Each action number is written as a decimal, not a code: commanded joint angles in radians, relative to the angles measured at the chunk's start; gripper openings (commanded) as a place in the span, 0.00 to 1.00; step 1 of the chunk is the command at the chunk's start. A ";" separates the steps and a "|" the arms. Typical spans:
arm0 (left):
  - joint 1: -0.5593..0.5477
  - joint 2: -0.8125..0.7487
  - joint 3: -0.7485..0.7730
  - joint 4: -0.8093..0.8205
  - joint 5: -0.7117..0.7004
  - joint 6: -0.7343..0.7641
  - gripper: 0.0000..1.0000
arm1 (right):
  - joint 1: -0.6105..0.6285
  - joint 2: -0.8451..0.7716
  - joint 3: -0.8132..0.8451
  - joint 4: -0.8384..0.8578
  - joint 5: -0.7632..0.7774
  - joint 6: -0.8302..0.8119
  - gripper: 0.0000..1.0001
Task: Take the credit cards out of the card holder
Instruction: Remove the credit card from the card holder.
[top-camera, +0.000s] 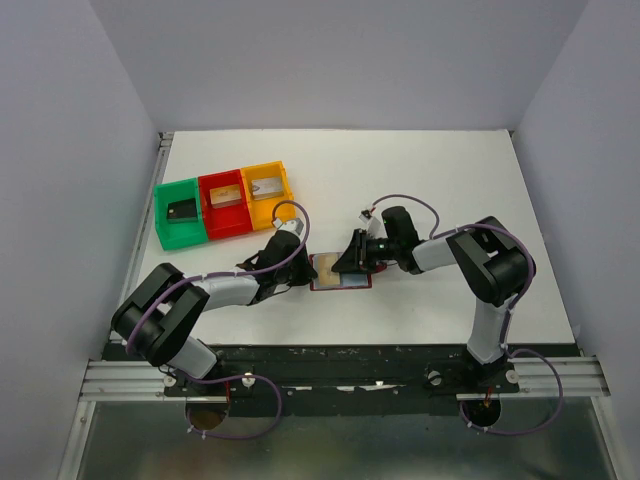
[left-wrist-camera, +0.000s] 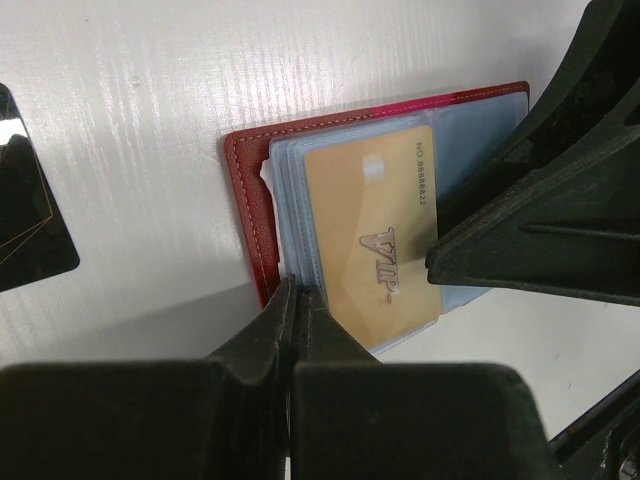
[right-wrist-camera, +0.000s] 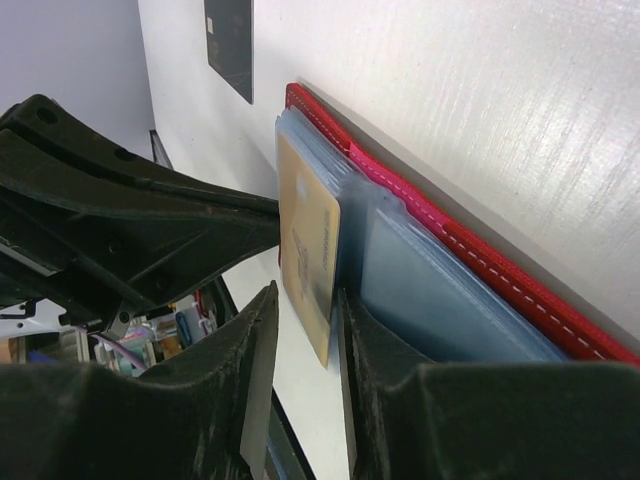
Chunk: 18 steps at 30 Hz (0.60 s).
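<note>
The maroon card holder (top-camera: 340, 272) lies open on the white table, its light blue pockets (left-wrist-camera: 290, 190) facing up. A gold-orange credit card (left-wrist-camera: 365, 230) marked VIP sticks partway out of a pocket. My right gripper (right-wrist-camera: 308, 292) is open, one finger on each side of that card's (right-wrist-camera: 308, 250) free edge, with a gap still showing. My left gripper (left-wrist-camera: 295, 287) is shut, its tips resting on the holder's (left-wrist-camera: 250, 190) left edge. A black card (left-wrist-camera: 25, 220) lies on the table left of the holder.
Green (top-camera: 165, 205), red (top-camera: 212, 205) and yellow (top-camera: 285, 185) trays stand in a row at the back left, each with a card inside. Both arms meet over the holder. The steel rail runs along the near table edge.
</note>
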 joint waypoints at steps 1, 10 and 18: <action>-0.033 0.043 0.003 -0.007 0.022 -0.003 0.00 | 0.064 -0.008 0.005 0.017 -0.111 0.018 0.35; -0.031 0.010 -0.026 -0.040 -0.026 -0.007 0.00 | 0.040 -0.061 -0.049 0.007 -0.080 0.012 0.34; -0.030 0.003 -0.026 -0.059 -0.043 -0.013 0.00 | 0.027 -0.091 -0.069 -0.010 -0.066 0.001 0.34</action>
